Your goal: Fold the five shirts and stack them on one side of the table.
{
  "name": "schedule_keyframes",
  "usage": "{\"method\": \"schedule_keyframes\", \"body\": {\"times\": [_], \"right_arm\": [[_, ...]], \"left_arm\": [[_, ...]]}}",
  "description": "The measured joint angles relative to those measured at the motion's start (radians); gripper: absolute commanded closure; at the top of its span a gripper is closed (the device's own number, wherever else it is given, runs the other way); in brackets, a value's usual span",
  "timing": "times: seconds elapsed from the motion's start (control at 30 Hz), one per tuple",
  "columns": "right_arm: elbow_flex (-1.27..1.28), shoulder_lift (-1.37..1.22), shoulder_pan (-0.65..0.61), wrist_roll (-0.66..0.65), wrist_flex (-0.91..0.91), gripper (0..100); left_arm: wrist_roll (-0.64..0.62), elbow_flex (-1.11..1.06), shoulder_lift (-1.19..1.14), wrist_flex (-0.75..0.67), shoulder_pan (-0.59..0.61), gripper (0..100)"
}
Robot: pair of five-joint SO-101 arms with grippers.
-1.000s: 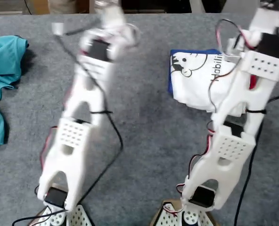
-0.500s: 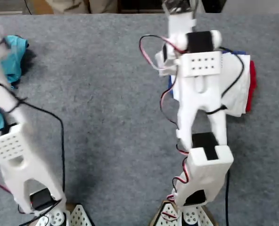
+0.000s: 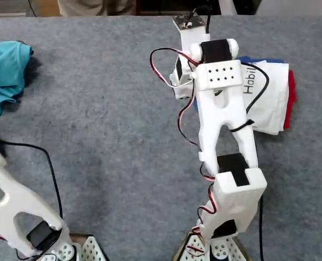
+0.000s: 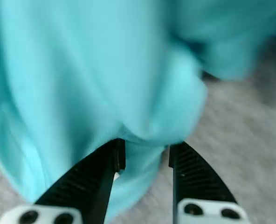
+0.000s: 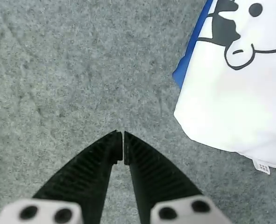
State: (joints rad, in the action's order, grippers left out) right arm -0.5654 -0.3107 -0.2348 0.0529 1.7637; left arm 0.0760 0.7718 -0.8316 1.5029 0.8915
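Note:
A crumpled teal shirt [image 3: 6, 68] lies at the table's far left edge. My left gripper [image 4: 145, 156] stands open right at the teal shirt [image 4: 82, 70], with a fold of the cloth between its black fingers [image 4: 105, 168]. At the back right lies a folded stack: a white printed shirt [image 3: 267, 103] on top, with blue and red edges [image 3: 290, 98] beneath. My right gripper [image 5: 123, 136] is shut and holds nothing. It hangs over bare table just beside the near-left corner of the white shirt [image 5: 236, 79] and the blue edge [image 5: 191, 56].
The grey felt table [image 3: 106, 136] lies bare between the two piles. The right arm [image 3: 221, 76] stretches from the front edge up over the stack's left side. The left arm [image 3: 11, 206] leans out to the teal shirt on the table's left side. Loose cables hang along both arms.
The left arm swung from the table's middle to the far left, onto the teal shirt. The right arm swung left off the stack's right side and now partly covers the white shirt.

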Motion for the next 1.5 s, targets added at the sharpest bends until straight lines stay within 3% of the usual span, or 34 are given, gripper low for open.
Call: {"method": "schedule_keyframes", "body": {"times": [0.13, 0.43, 0.63, 0.83, 1.0, 1.37, 1.43, 1.5], "right_arm": [[0.002, 0.0, 0.0, 0.0, 0.0, 98.9], [0.002, -0.023, 0.0, 0.0, 0.0, 98.9], [0.002, -0.026, 0.0, 0.0, 0.0, 98.9], [0.002, -0.026, 0.0, -0.005, 0.0, 98.9], [0.002, -0.026, 0.0, -0.089, 0.0, 98.9], [0.002, -0.026, 0.0, -0.195, 0.0, 98.5], [0.002, -0.026, 0.0, -0.204, 0.0, 98.1], [0.002, -0.026, 0.0, -0.204, 0.0, 93.5]], "left_arm": [[0.017, 0.0, -0.037, -0.021, 0.02, 99], [0.178, 0.0, -0.002, 0.118, -0.006, 98], [0.204, -0.028, 0.25, 0.233, -0.009, 98], [0.204, -0.293, 0.646, 0.244, -0.077, 98], [0.204, -0.624, 1.051, 0.244, -0.272, 98], [0.203, -1.129, 1.9, 0.244, -0.875, 98], [0.203, -1.18, 1.969, 0.244, -0.948, 93], [0.203, -1.198, 1.989, 0.245, -0.98, 82]]}}
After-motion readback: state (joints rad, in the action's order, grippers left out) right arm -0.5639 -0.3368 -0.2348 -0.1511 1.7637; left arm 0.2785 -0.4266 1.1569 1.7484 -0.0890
